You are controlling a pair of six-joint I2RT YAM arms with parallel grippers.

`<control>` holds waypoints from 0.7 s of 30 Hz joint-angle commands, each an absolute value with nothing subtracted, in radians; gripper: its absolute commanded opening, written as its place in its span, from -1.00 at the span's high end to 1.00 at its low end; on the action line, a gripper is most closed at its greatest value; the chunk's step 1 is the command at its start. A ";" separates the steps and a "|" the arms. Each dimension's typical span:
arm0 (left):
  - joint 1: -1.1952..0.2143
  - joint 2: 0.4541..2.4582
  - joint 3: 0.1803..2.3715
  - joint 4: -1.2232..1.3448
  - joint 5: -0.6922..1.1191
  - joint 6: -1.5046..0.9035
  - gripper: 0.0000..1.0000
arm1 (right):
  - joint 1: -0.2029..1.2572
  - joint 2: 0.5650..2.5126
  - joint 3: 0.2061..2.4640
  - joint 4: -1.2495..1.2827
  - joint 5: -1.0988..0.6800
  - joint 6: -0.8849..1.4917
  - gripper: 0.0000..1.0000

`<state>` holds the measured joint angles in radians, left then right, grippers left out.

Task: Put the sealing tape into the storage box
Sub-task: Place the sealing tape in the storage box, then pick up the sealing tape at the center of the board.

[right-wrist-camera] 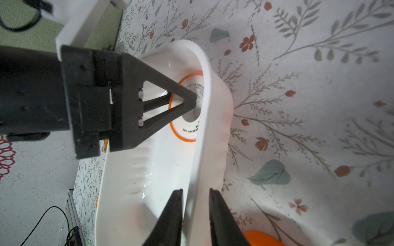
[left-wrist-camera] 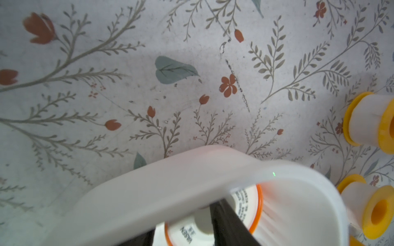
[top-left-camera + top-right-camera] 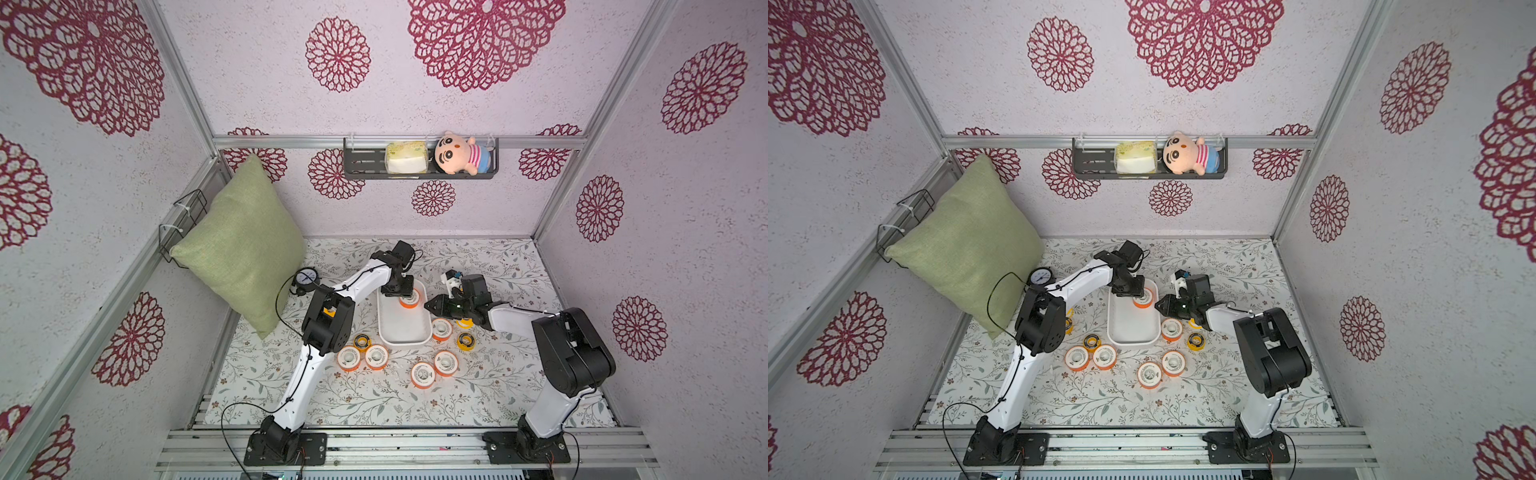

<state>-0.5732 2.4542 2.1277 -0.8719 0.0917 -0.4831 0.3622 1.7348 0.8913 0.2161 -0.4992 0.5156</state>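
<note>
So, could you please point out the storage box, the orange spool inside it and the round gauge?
storage box [image 3: 405, 326]: in a top view, on its bare floor.
orange spool [image 3: 409, 300]: in a top view, on its white face.
round gauge [image 3: 306, 276]: in a top view, on its white dial.

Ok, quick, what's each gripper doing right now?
Left gripper: open, astride the orange spool lying in the storage box.
Right gripper: astride the storage box's rim; gripping or not, cannot tell.

Top views look down from high; wrist views closely share the storage box [image 2: 170, 181].
</note>
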 commanded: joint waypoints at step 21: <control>-0.511 1.627 1.509 -0.702 -0.037 -0.386 -0.14 | 0.344 1.354 0.829 -0.109 -0.207 0.335 0.20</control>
<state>-0.5518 1.6989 1.5734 -0.7357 0.0132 -0.4160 0.3477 1.3911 0.8364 -0.0418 -0.2558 0.3790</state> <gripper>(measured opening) 0.572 0.400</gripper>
